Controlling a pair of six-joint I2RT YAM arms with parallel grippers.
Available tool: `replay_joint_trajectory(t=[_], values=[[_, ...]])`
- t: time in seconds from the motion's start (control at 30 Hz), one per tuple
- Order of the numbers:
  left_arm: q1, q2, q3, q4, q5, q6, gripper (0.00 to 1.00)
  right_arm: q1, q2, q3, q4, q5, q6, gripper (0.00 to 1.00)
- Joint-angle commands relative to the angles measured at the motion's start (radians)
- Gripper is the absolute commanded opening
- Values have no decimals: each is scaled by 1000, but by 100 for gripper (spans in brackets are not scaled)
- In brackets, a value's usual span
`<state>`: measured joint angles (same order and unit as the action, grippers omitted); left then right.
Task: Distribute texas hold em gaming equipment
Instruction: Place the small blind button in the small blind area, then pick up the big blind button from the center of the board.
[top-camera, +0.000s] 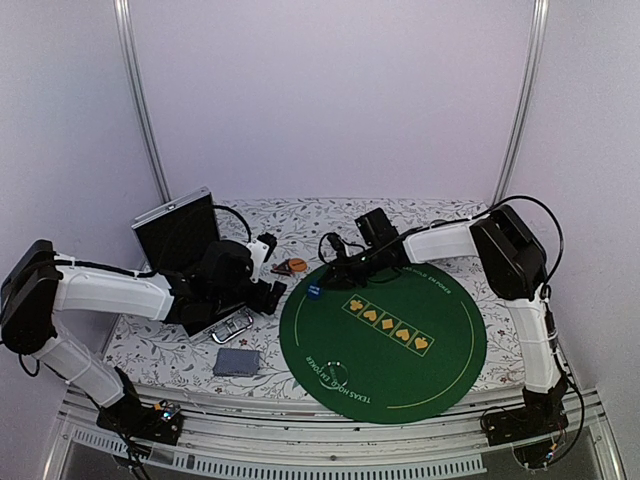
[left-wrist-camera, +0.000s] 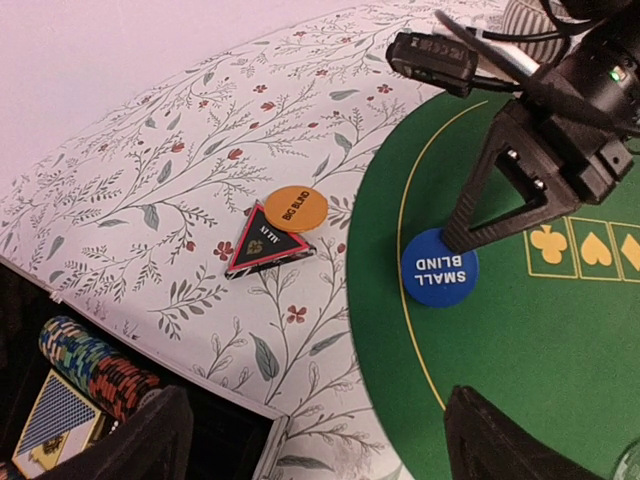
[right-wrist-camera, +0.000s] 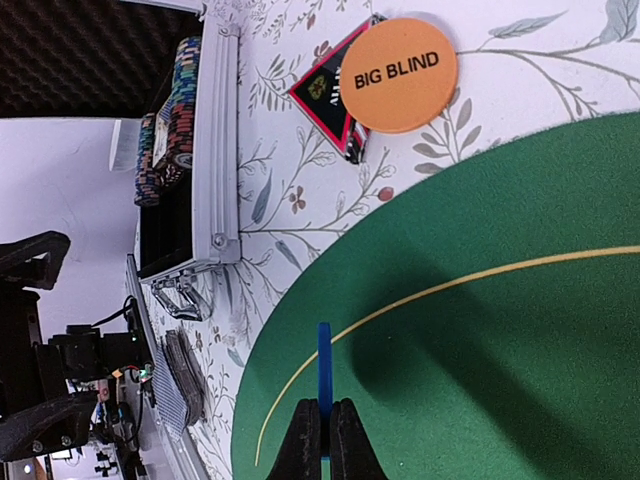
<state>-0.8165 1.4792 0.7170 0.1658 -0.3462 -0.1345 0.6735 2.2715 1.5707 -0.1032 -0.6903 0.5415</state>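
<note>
My right gripper (right-wrist-camera: 324, 412) is shut on a blue SMALL BLIND disc (right-wrist-camera: 324, 360), held edge-on between the pads just above the left edge of the green mat (right-wrist-camera: 480, 360). The left wrist view shows the disc's face (left-wrist-camera: 438, 268) and the right gripper (top-camera: 322, 280) at it. An orange BIG BLIND disc (left-wrist-camera: 295, 208) lies half on a black red-edged triangle (left-wrist-camera: 262, 242) on the flowered cloth, just left of the mat. My left gripper (left-wrist-camera: 330, 450) is open and empty, between the case and the mat. Striped chips (left-wrist-camera: 90, 365) and cards (left-wrist-camera: 60, 420) lie in the case. A grey-blue folded cloth lies at the front.
The aluminium case (top-camera: 230, 322) stands open at the left with its lid (top-camera: 178, 228) up, under the left arm. Its rim (right-wrist-camera: 222, 150) runs near the triangle. A small cup (top-camera: 335, 373) stands on the mat's near left part. The card-suit boxes (top-camera: 388, 322) mark the mat's middle.
</note>
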Motion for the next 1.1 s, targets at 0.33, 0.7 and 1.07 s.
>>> replay_joint_trajectory(t=[0.33,0.7,1.07], values=[[67,74,194,-163,145,15,91,-13,-48,19,-110,155,-73,49],[166,620,811,-581,212,83,98,-38,-304,-163,-145,287,-156,71],[208,829,1047,-723,208,139,88,-53,-403,-307,-145,334,-183,75]])
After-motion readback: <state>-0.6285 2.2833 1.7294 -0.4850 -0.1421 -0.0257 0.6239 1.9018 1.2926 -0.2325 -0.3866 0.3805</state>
